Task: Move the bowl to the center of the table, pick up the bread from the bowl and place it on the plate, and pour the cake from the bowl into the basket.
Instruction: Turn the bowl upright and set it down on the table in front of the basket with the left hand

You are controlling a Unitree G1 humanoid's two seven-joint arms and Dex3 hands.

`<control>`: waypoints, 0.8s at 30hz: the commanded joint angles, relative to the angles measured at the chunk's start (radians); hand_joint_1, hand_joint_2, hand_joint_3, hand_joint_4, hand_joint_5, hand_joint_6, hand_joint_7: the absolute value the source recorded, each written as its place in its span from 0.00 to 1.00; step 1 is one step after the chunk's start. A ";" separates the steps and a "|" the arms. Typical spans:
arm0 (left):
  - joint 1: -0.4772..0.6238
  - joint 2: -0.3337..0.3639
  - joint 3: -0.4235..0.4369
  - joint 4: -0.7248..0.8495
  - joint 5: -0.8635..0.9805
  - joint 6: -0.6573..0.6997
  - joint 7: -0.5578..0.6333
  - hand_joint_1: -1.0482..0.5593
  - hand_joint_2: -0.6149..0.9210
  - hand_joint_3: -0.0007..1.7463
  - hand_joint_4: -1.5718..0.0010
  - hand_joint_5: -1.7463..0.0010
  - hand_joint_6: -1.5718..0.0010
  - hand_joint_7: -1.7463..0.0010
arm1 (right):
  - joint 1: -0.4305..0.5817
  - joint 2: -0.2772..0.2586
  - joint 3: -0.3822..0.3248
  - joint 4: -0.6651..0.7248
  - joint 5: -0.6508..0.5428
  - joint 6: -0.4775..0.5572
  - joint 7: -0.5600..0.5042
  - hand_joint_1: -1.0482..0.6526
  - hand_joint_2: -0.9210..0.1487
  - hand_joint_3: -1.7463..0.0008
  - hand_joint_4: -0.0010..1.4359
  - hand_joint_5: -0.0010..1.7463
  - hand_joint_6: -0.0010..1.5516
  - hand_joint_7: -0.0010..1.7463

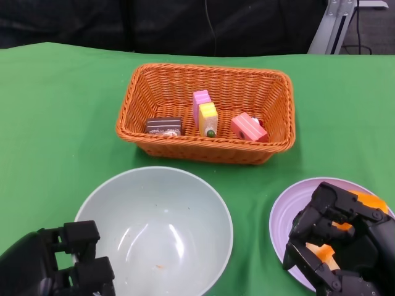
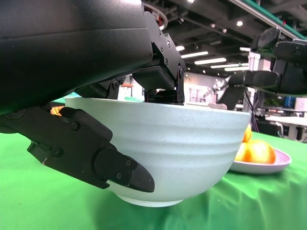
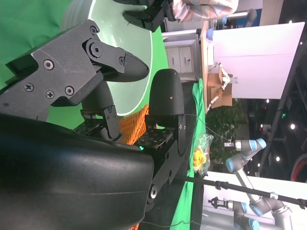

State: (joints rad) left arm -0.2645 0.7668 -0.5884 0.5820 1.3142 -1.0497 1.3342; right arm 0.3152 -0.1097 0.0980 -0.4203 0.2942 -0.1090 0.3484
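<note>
The pale bowl [image 1: 133, 191] stands empty on the green cloth near the table's front middle. My left hand [image 1: 62, 265] holds the bowl [image 2: 192, 139] at its near left rim, with fingers [image 2: 163, 81] over the edge and one against the outer wall. Several cakes [image 1: 208, 118] lie in the orange wicker basket [image 1: 271, 92] behind the bowl. Orange bread [image 1: 370, 201] rests on the lilac plate [image 1: 287, 213] at the front right. My right hand [image 1: 339, 246] hovers over the bread [image 2: 256, 151] with fingers apart, holding nothing I can see.
The green cloth [image 1: 55, 123] covers the whole table. The basket sits close behind the bowl, and the plate [image 2: 268, 165] lies just to the bowl's right. A dark backdrop runs along the far edge.
</note>
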 commanded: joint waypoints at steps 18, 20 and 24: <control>-0.095 -0.103 -0.117 0.148 -0.056 0.034 0.011 0.52 1.00 0.14 0.53 0.11 0.54 0.30 | 0.005 0.002 0.004 -0.019 -0.015 -0.014 -0.008 0.51 0.34 0.51 0.50 0.90 0.40 0.78; -0.096 -0.102 -0.121 0.149 -0.059 0.035 0.011 0.52 1.00 0.14 0.53 0.11 0.54 0.31 | 0.005 0.002 0.004 -0.019 -0.015 -0.014 -0.008 0.51 0.35 0.51 0.50 0.90 0.40 0.78; -0.112 -0.113 -0.127 0.165 -0.080 0.041 -0.047 0.52 1.00 0.10 0.55 0.11 0.52 0.37 | 0.007 0.000 0.003 -0.022 -0.018 -0.011 -0.009 0.51 0.35 0.50 0.50 0.90 0.40 0.78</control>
State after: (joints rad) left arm -0.3590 0.6508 -0.7099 0.7351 1.2458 -1.0122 1.3096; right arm 0.3188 -0.1057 0.1037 -0.4220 0.2725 -0.1122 0.3408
